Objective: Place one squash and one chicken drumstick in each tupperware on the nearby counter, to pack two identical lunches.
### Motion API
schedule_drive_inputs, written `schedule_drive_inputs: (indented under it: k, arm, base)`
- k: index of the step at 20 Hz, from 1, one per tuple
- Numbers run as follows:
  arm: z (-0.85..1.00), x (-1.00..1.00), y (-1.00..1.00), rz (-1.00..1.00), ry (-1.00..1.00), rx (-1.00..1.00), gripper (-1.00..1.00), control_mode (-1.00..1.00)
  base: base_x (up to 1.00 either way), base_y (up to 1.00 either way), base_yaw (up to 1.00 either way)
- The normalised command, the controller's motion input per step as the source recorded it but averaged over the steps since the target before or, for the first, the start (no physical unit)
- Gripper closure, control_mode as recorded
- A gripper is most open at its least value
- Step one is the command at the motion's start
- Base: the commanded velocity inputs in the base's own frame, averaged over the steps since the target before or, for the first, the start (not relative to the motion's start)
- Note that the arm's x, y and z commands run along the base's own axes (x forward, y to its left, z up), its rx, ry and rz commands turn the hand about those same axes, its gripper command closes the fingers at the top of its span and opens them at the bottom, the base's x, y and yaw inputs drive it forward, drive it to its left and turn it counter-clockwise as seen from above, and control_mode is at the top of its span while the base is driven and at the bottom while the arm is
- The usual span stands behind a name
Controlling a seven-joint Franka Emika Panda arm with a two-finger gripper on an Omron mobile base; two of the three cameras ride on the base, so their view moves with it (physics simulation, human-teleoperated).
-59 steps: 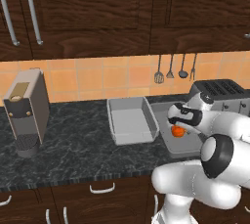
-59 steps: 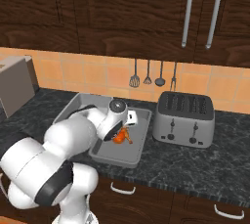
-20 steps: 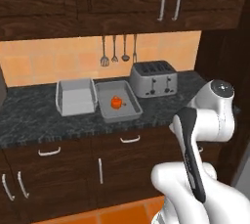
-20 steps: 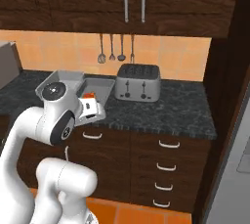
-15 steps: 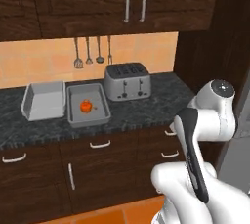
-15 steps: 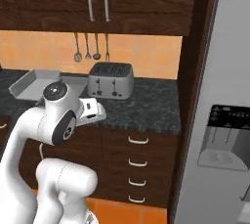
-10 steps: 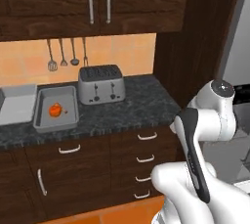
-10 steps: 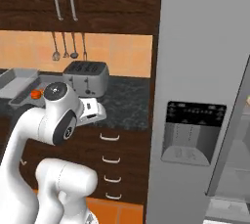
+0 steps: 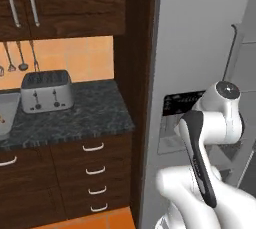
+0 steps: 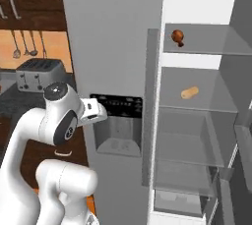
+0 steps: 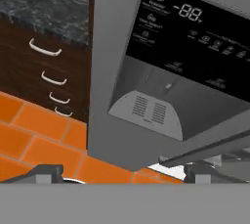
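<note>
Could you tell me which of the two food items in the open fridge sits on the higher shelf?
The dark brown, rounded item on the top shelf. The pale tan, oblong one lies one shelf below and further right.

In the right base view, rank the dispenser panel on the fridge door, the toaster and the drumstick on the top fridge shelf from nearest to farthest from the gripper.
From the gripper:
1. Dispenser panel, right beside it on the fridge door.
2. Toaster, off to the left on the counter.
3. Drumstick, up on the top shelf of the open fridge, far right.
</note>
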Motion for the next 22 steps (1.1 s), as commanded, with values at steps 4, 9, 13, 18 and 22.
schedule_drive_inputs:
  k: [4,9,13,18,22]
  arm:
    - [0.00,0.00,0.00,0.00,0.00,0.00,-1.00,1.00]
    - [0.00,0.00,0.00,0.00,0.00,0.00,-1.00,1.00]
    - [0.00,0.00,0.00,0.00,0.00,0.00,-1.00,1.00]
    - [0.00,0.00,0.00,0.00,0.00,0.00,-1.00,1.00]
    - [0.00,0.00,0.00,0.00,0.00,0.00,-1.00,1.00]
  base:
    - [0.00,-0.91,0.00]
    - [0.01,-0.76,0.00]
    - [0.07,-0.55,0.00]
    - [0.20,-0.36,0.00]
    - [0.31,-0.39,0.00]
